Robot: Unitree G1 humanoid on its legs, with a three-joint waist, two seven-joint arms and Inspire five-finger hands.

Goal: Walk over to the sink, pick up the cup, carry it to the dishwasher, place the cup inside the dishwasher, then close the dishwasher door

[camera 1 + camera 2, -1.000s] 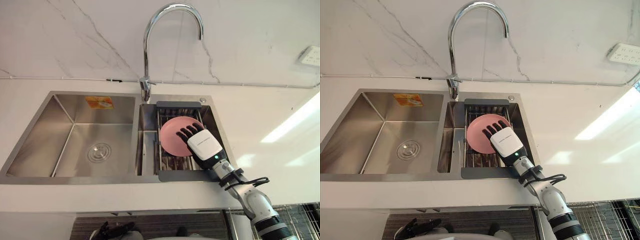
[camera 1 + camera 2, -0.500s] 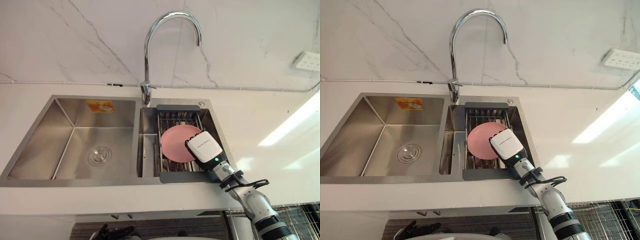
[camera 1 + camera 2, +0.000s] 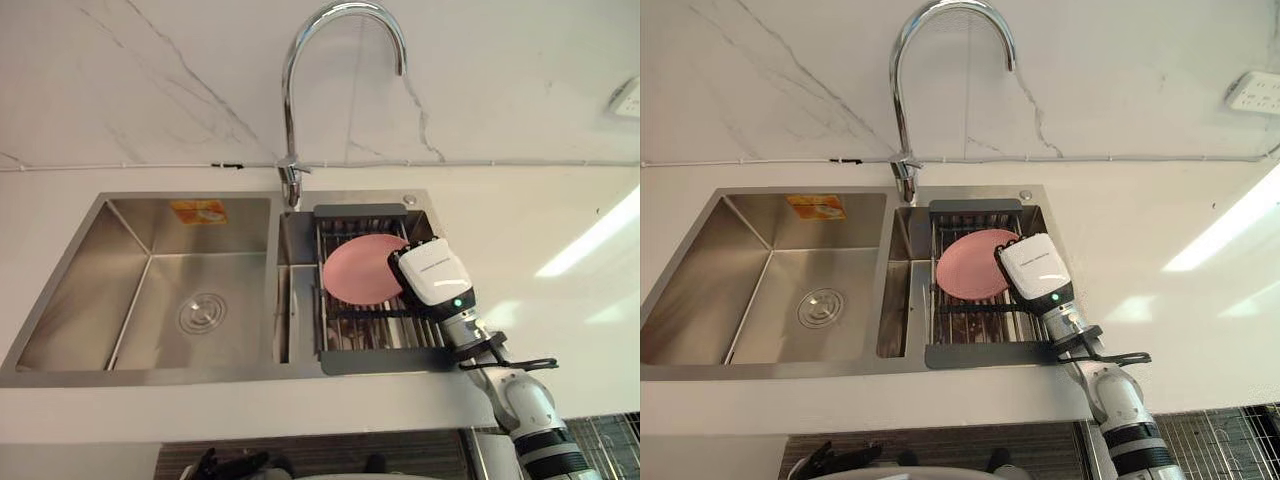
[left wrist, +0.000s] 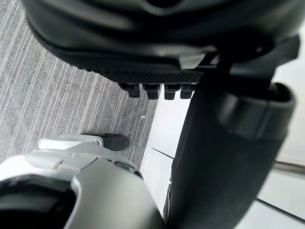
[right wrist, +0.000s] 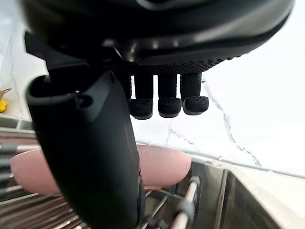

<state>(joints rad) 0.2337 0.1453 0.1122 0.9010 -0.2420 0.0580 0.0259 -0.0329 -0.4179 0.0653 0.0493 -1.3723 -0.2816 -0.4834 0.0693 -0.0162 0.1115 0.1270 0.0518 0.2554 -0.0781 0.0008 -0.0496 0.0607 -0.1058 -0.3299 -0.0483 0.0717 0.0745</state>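
pink plate [image 3: 362, 270] on sink rack [image 3: 365, 330]: right hand [image 3: 432, 275] fingers [image 5: 167, 106] closed at rim, slide under edge b4 pinching w/ thumb.

- Bright, even light all over the desk [image 3: 520, 210], and there's a white streak of glare at 3 o'clock.
- Faucet [image 3: 287, 100] flashing highlights; sink [image 3: 110, 290] steel gleams softly.
- Right robot hand [image 5: 86, 157] a dark silhouette against the bright wall [image 5: 257, 71].

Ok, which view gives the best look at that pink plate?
Left eye view: the pink plate shows most of its round face on the dish rack, right hand at its edge. The right eye view shows the same; the right wrist view catches just its rim, edge-on.
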